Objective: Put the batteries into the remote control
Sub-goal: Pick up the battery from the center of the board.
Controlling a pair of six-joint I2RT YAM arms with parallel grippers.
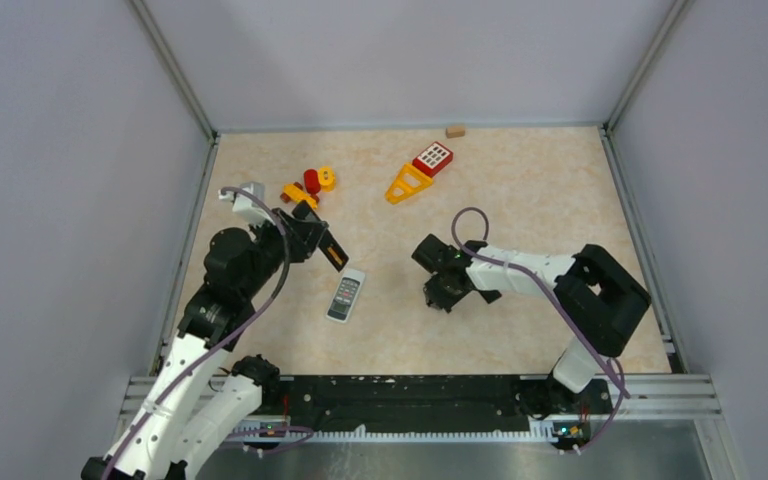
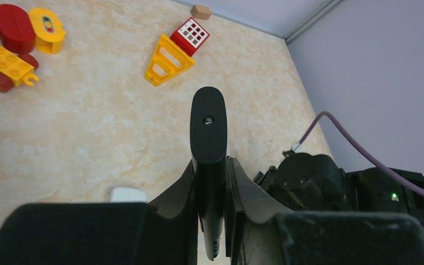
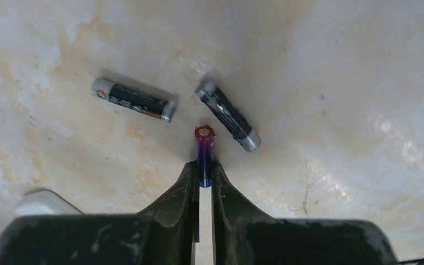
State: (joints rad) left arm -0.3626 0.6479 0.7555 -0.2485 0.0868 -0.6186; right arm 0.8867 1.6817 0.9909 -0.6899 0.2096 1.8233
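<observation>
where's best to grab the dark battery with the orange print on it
Take that battery across its middle, coming straight down and pinching its two long sides. It lies flat on the table with bare surface along both flanks, while one end sits close to the other dark battery.

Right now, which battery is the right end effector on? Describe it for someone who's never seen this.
On the marbled table, follow the right arm to its end effector. Yours is the purplish-blue battery with a red-ringed end, pinched between the fingers; the two dark silver-capped batteries lie loose beside it.
</observation>
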